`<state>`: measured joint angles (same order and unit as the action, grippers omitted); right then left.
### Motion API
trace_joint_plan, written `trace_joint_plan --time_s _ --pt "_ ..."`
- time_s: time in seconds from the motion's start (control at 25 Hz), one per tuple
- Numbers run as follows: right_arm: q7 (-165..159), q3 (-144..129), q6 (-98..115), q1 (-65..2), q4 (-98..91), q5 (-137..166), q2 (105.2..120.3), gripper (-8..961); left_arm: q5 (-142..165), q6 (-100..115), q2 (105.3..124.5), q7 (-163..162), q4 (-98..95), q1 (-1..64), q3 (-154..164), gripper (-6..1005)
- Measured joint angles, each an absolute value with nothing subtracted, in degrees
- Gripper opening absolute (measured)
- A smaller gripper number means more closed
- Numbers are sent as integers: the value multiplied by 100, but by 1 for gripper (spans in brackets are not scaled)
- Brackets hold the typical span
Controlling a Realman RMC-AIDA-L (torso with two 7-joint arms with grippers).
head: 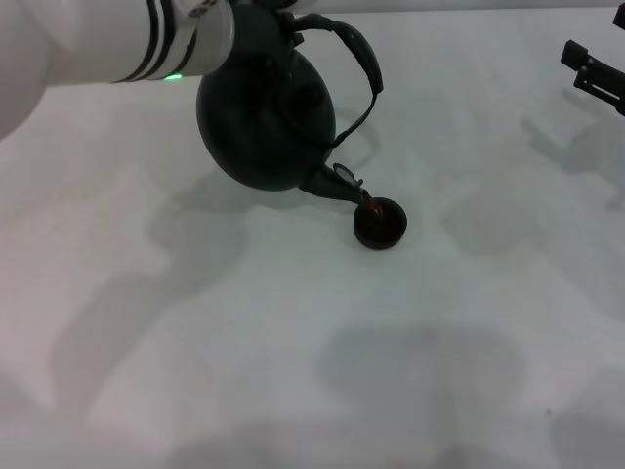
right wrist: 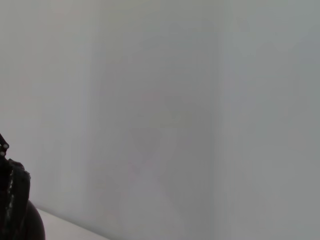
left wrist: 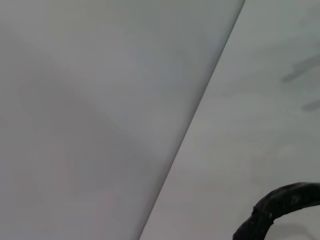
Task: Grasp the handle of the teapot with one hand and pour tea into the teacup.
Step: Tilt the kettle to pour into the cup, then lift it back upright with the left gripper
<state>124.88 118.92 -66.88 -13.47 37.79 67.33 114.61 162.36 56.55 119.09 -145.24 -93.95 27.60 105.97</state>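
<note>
The matte-black teapot (head: 264, 117) hangs tilted above the table, its short spout (head: 344, 182) pointing down at the teacup (head: 379, 223). The small dark cup stands on the table just under the spout tip, with a reddish glint at its rim. The black bail handle (head: 359, 57) arches off to the pot's right side; a piece of it also shows in the left wrist view (left wrist: 280, 205). My left gripper (head: 281, 14) is at the top edge, at the end of the white arm, shut on the handle. My right gripper (head: 594, 73) is parked at the far right, away from the pot.
The white table (head: 293, 342) spreads around the cup, with soft shadows on it. The left arm's white forearm (head: 107, 39) crosses the upper left. A dark shape (right wrist: 12, 205) sits at the corner of the right wrist view.
</note>
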Motion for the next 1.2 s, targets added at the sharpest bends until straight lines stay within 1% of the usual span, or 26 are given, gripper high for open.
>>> trace_joint_plan --time_s 1.2 --pt "12523 11891 -6675 -1386 3728 6732 11461 841 16242 5748 11901 -14538 -9334 2760 10617 130"
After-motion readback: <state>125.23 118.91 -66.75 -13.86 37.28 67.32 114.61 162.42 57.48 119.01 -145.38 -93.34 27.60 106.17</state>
